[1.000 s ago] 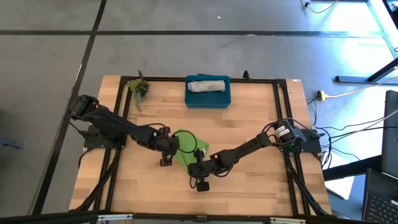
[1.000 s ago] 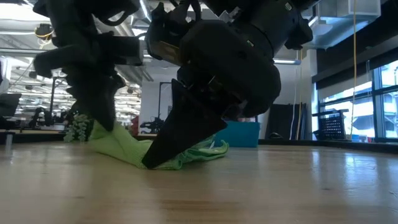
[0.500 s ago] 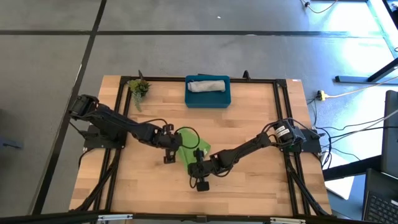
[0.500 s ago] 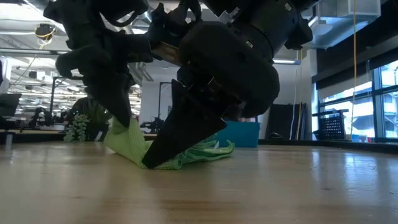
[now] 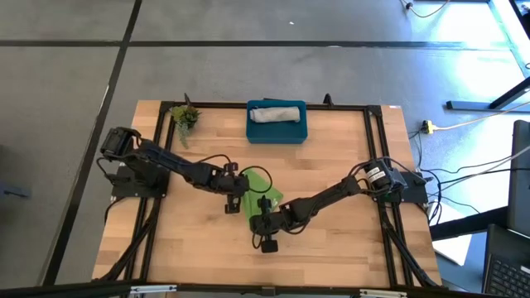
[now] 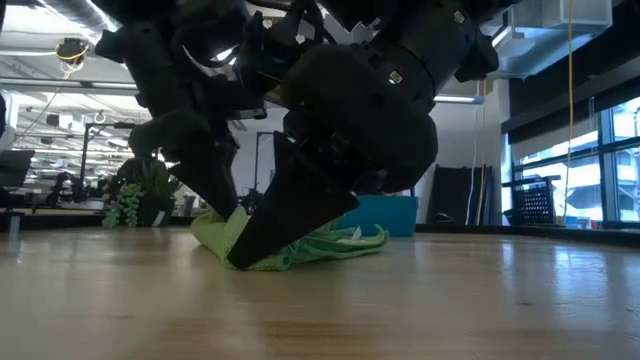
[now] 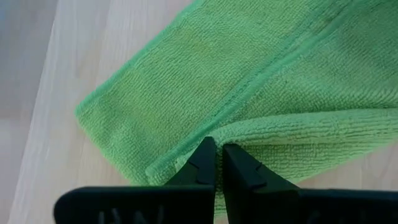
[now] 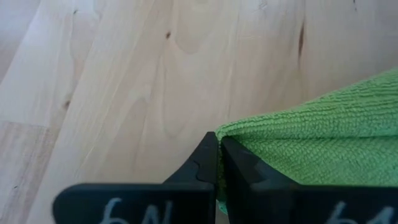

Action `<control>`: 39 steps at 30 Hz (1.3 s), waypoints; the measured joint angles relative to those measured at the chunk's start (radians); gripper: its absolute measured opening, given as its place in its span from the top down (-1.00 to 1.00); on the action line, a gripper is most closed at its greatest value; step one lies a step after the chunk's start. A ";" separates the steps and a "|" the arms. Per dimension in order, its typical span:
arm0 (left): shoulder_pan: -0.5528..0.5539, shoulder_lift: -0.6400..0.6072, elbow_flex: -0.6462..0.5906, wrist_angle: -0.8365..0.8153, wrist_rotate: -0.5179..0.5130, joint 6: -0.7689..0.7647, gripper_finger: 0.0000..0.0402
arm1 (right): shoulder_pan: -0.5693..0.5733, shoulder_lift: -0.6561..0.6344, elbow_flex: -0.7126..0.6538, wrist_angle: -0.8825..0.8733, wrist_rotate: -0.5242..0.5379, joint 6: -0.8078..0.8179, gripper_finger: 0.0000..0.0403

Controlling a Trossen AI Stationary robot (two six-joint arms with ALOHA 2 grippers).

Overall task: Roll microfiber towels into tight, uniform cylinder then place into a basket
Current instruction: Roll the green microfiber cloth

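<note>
The lime green towel (image 5: 263, 189) lies bunched and partly folded on the table's middle, also in the low view (image 6: 335, 244). My left gripper (image 7: 218, 155) is shut on its left side (image 5: 241, 188). My right gripper (image 8: 218, 150) is shut on its near corner (image 5: 262, 207), low at the table (image 6: 239, 263). The light grey towel (image 5: 276, 113) lies rolled inside the teal basket (image 5: 277, 135) at the far edge. My left gripper pinches a folded-over edge of the green towel (image 7: 244, 133) between its two fingers. They come slanting down from the table's left. The fold is raised a little, and the rest of the cloth lies slack on the table. My right gripper pinches the green towel's near corner (image 8: 231, 133) between its fingertips, slanting down from the table's right. The corner sits right at the tabletop; one layer or several, I cannot tell.
A small green plant sprig (image 5: 184, 116) lies at the far left corner. A black frame (image 5: 369, 132) runs around the wooden tabletop. Bare wood stretches between the towel and the basket and along the near edge.
My left gripper has gone toward the table's right edge and a little down, staying shut. It has drawn the green towel's left side over toward the right, so the cloth is now narrower and more bunched. The corner in my right gripper has stayed in place.
</note>
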 joint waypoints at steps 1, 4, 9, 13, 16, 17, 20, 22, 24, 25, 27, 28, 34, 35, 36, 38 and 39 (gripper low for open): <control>0.004 0.000 0.000 -0.002 0.001 0.000 0.99 | 0.000 0.000 0.000 0.000 0.001 0.000 0.95; 0.012 0.019 0.001 -0.005 0.018 0.000 0.99 | 0.000 0.000 0.000 0.001 0.002 0.001 0.95; 0.021 0.045 -0.014 0.037 0.019 0.001 0.99 | 0.000 0.000 0.000 0.006 0.001 0.000 0.95; 0.029 0.062 -0.030 0.059 0.035 0.000 0.99 | 0.000 0.000 0.000 0.005 0.002 -0.003 0.95; 0.029 0.063 -0.040 0.065 0.037 -0.001 0.99 | 0.000 -0.003 0.002 0.002 0.014 -0.005 0.95; 0.029 0.063 -0.042 0.065 0.039 -0.001 0.99 | 0.000 -0.003 0.008 -0.007 0.016 -0.009 0.95; 0.029 0.064 -0.043 0.061 0.052 0.000 0.99 | 0.002 -0.005 0.038 -0.054 0.018 -0.027 0.95; 0.029 0.064 -0.044 0.058 0.060 0.000 0.99 | 0.003 -0.005 0.061 -0.100 0.024 -0.028 0.95; 0.029 0.064 -0.044 0.057 0.064 0.000 0.99 | 0.004 -0.005 0.090 -0.158 0.043 -0.021 0.95; 0.029 0.064 -0.044 0.057 0.065 0.000 0.99 | 0.006 -0.005 0.103 -0.186 0.054 -0.019 0.95; 0.029 0.065 -0.044 0.056 0.068 0.000 0.99 | 0.009 -0.005 0.125 -0.224 0.066 -0.019 0.95; 0.029 0.065 -0.045 0.055 0.070 0.000 0.99 | 0.011 -0.005 0.136 -0.243 0.067 -0.020 0.95; 0.029 0.065 -0.045 0.034 0.085 -0.003 0.99 | 0.024 -0.007 0.213 -0.367 0.151 0.015 0.95; 0.027 0.065 -0.045 0.031 0.087 -0.003 0.99 | 0.026 -0.007 0.225 -0.397 0.165 0.030 0.95; 0.023 0.065 -0.045 0.030 0.086 -0.004 0.99 | 0.026 -0.007 0.237 -0.421 0.179 0.043 0.95; 0.017 0.065 -0.045 0.029 0.083 -0.008 0.99 | 0.027 -0.009 0.252 -0.453 0.193 0.079 0.95; 0.013 0.065 -0.045 0.029 0.082 -0.018 0.99 | 0.027 -0.010 0.256 -0.467 0.201 0.093 0.95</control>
